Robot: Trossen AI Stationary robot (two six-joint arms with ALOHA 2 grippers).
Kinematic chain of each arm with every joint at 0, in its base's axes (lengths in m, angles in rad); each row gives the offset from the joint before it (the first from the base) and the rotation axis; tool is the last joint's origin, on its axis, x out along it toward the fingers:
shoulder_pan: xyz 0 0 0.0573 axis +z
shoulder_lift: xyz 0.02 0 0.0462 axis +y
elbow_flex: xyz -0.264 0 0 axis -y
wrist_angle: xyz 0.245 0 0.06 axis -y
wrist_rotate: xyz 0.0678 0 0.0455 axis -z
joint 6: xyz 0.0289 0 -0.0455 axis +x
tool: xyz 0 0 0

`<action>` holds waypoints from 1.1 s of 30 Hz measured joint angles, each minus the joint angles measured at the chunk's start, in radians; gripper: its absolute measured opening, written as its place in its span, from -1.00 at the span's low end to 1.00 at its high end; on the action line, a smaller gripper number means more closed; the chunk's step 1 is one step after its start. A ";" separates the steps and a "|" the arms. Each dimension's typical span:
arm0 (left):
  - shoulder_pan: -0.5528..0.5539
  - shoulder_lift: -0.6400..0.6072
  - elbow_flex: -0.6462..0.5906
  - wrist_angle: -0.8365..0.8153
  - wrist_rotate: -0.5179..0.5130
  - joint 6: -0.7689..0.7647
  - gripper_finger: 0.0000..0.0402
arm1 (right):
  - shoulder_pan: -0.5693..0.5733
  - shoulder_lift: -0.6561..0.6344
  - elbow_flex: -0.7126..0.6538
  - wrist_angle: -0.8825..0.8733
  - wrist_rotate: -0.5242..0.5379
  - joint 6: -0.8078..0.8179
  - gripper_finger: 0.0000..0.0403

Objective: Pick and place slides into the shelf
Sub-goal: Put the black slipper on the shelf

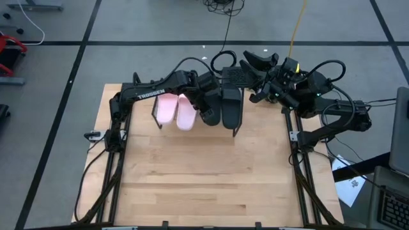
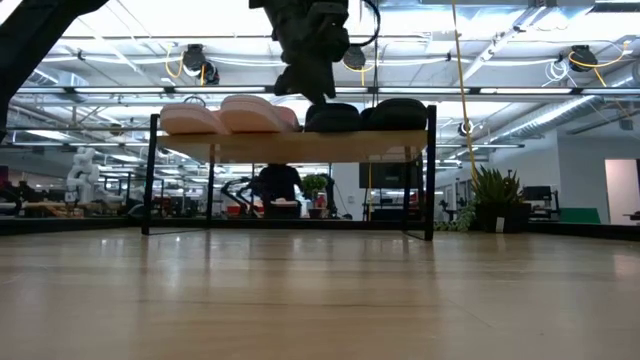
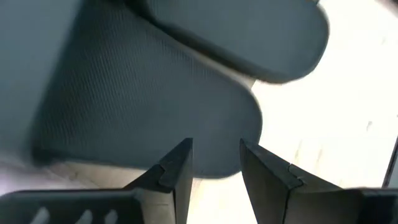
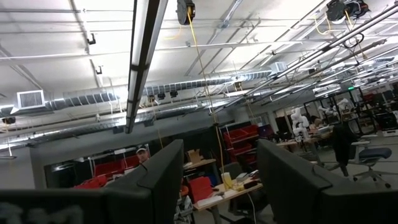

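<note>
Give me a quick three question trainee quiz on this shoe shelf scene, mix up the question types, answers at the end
1. True or false: both pink slides lie on the shelf.
2. Which gripper hangs just above a black slide? A) left gripper B) right gripper
3. Fill in: the right gripper points up at the ______.

Key: 1 true; 2 A; 3 ceiling.

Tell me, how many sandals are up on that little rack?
4. On the shelf, two pale pink slides lie side by side at its left; two black slides lie at its right, one partly hidden below the left pincer.
</note>
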 joint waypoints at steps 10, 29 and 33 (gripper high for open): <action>0.055 -0.009 0.145 0.057 -0.189 0.070 -0.36 | 0.000 0.000 0.000 -0.007 0.000 0.008 -0.04; 0.147 0.107 0.149 0.037 -0.098 0.101 -0.36 | 0.000 0.000 0.000 -0.011 0.000 0.009 -0.04; 0.146 0.094 0.149 0.047 -0.101 0.098 -0.36 | 0.000 0.000 0.000 -0.025 0.000 0.011 -0.04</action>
